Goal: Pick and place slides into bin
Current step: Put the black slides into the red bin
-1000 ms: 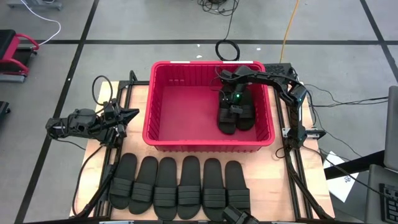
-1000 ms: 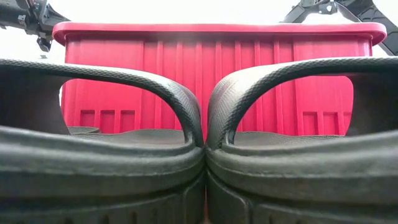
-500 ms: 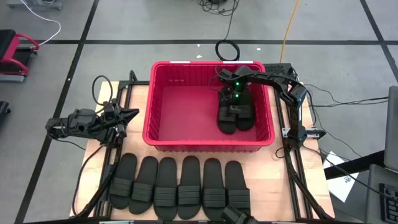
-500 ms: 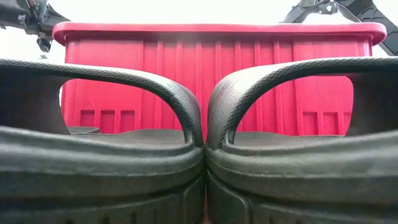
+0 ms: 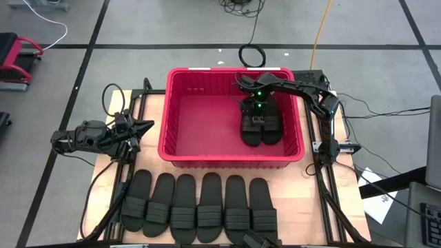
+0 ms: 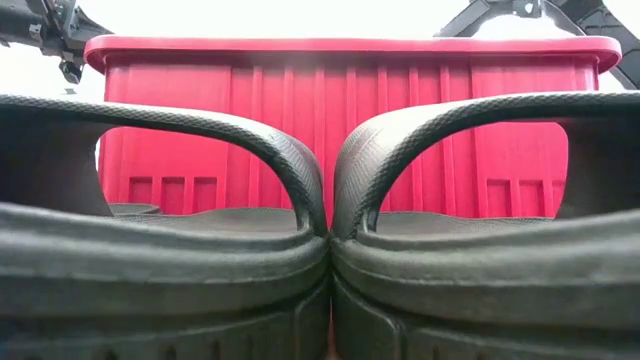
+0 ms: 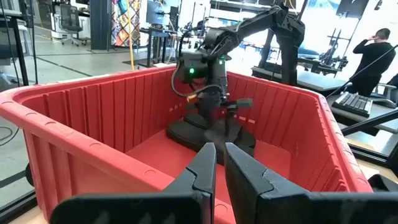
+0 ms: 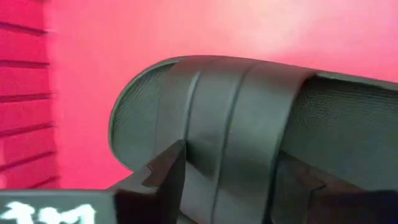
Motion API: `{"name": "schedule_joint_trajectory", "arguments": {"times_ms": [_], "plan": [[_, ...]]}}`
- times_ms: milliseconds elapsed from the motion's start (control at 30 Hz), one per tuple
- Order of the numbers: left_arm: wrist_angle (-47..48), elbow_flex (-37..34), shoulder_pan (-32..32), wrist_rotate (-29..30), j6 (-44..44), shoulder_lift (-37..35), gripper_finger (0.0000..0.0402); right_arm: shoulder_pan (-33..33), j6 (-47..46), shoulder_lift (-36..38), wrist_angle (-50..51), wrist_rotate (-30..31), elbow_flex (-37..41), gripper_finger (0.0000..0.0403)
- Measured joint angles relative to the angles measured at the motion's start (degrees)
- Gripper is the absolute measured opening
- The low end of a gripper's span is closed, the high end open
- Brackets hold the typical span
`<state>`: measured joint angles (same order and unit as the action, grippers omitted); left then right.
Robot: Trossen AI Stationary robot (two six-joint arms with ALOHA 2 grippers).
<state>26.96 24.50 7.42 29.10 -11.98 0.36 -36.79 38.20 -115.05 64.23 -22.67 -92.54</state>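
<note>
The red bin (image 5: 207, 157) stands at the table's middle. Two black slides (image 5: 262, 128) lie side by side on its floor at the right end, soles down; the left wrist view shows them too (image 7: 211, 134). My right gripper (image 5: 254, 114) hangs open just above them, pointing steeply down. In its wrist view the gripper (image 8: 235, 160) has one finger on either side of a slide's ribbed strap (image 8: 236, 93). Several more slides (image 5: 200, 201) lie in a row along the near edge. My left gripper (image 5: 146, 127) waits shut left of the bin.
The left part of the bin's floor (image 5: 200, 124) is bare. The low view looks between two slides (image 6: 160, 250) at the bin's near wall (image 6: 300, 110). Metal frame rails (image 5: 324, 186) border the table. A person (image 7: 373, 50) stands far behind the table.
My right gripper has opened and let go of the slide in the bin. It has tipped, drawing slightly toward the far edge. The slide stays on the bin floor beside the other one.
</note>
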Motion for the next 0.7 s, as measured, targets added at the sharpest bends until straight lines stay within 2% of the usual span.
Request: {"name": "schedule_joint_trajectory", "arguments": {"times_ms": [200, 467, 633, 700], "plan": [[0.0, 0.0, 0.0, 0.0, 0.1, 0.0, 0.0031, 1.0, -2.5, 6.2, -2.9, -1.2, -2.8, 0.0181], [0.1, 0.0, 0.0, 0.0, 1.2, 0.0, 0.0031, 0.3, -4.8, 16.2, -10.1, -1.6, -2.9, 0.0166], [0.3, 0.0, 0.0, 0.0, 1.6, 0.0, 0.0031, 0.3, -5.2, 15.6, -10.8, -6.2, -2.9, 0.0144], [0.3, 0.0, 0.0, 0.0, 1.3, 0.0, 0.0031, 0.5, -4.8, 14.1, -8.9, -5.9, -2.9, 0.0135]]}}
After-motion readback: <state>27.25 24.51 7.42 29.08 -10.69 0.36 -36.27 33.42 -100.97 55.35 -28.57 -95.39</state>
